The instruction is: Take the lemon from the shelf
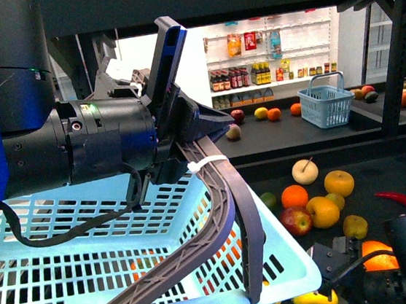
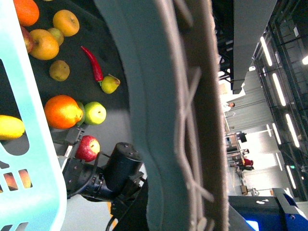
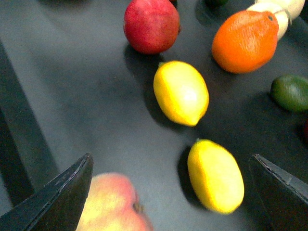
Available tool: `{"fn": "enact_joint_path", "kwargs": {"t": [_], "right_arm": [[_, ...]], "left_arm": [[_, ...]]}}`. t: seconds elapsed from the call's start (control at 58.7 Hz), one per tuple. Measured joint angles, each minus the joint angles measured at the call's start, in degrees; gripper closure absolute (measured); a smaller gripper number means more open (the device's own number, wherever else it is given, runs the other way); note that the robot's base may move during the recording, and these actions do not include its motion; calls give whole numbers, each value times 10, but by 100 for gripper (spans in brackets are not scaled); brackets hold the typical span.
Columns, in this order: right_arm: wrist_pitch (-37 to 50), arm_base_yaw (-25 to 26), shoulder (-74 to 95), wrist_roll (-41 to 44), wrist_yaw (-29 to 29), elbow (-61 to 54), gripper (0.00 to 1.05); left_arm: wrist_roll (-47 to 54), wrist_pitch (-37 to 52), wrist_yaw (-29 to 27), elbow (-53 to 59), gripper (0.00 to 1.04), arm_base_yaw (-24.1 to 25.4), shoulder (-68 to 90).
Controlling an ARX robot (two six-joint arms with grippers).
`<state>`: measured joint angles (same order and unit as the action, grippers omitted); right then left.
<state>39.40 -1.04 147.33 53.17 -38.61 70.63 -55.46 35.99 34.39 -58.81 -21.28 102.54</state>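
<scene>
While the left gripper (image 1: 190, 135) is occupied with the pale blue plastic basket (image 1: 71, 284), whose grey ribbed handle (image 1: 223, 201) runs down from it (how closely its jaws close cannot be told), the right gripper (image 3: 171, 161) hangs low over a flat dark tier of the black metal shelf (image 3: 72, 96). Its dark fingers (image 3: 67, 190) are spread wide and hold nothing, so the right arm is judged the nearer. A smooth yellow oval lemon (image 3: 215, 175) lies on the tier just ahead of the gap, closer to one finger than the other. Its long axis slants across the line between the fingertips, so some wrist turn seems called for. A second yellow lemon (image 3: 181, 92) lies just beyond, not touching the first. Further off lie a round red fruit (image 3: 151, 24) and an orange citrus fruit (image 3: 245, 41).
</scene>
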Motion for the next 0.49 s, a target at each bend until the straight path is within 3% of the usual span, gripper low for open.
{"fn": "enact_joint_path", "kwargs": {"t": [0.494], "right_arm": [[-27,-40,143,-12,-13,200,7]], "left_arm": [[0,0,0,0,98,0,0]]}}
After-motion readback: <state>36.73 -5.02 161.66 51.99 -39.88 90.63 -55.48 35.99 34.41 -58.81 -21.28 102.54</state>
